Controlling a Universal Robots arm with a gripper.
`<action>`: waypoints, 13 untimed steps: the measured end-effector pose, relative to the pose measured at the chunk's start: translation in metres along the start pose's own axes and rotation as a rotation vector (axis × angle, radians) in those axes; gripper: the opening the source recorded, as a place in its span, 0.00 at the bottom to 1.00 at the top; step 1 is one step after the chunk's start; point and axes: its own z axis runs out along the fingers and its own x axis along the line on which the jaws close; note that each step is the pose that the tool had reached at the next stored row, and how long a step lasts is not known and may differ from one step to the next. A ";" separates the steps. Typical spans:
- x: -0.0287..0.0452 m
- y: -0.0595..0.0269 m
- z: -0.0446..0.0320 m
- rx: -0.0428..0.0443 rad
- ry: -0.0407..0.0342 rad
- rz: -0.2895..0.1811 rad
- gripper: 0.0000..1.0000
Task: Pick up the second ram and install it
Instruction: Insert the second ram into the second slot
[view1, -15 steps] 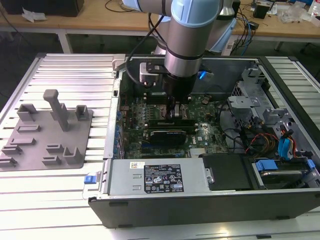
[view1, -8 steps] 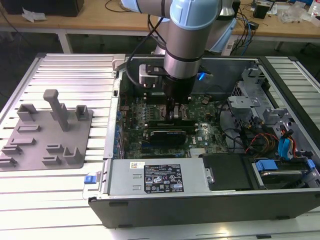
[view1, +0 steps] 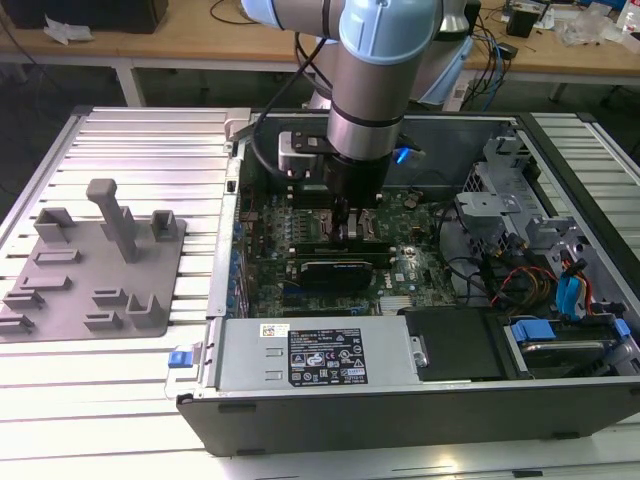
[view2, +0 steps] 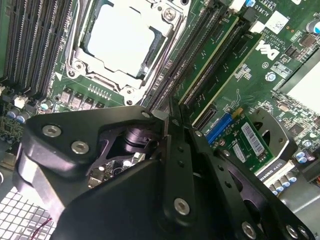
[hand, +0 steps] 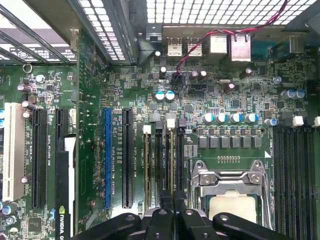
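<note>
My gripper (view1: 350, 228) reaches down into the open computer case (view1: 400, 410), onto the motherboard's memory slots beside the CPU socket (view2: 120, 37). In both wrist views the black fingers (view2: 167, 130) stand close together over one slot. The second ram (hand: 172, 165), a thin dark green stick seen edge-on, runs along that slot from between the fingertips. In the second wrist view the second ram (view2: 212, 55) lies in line with the narrow gap of the gripper (view2: 174, 112). The gripper (hand: 171, 207) looks shut on it. Its lower edge in the slot is hidden.
Another green stick (view2: 232, 67) sits in a neighbouring slot. A black graphics card (view1: 335, 268) lies just in front of the gripper, and a power supply (view1: 310, 355) is nearer the case front. A grey holder fixture (view1: 95, 270) stands on the ribbed table at the exterior view's left.
</note>
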 end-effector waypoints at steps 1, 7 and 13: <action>0.0000 0.0000 0.0000 0.0000 0.0001 0.000 0.09; -0.0001 -0.0001 0.0004 0.0004 -0.0006 0.000 0.16; -0.0004 0.0009 -0.0189 0.0007 -0.0004 0.000 0.16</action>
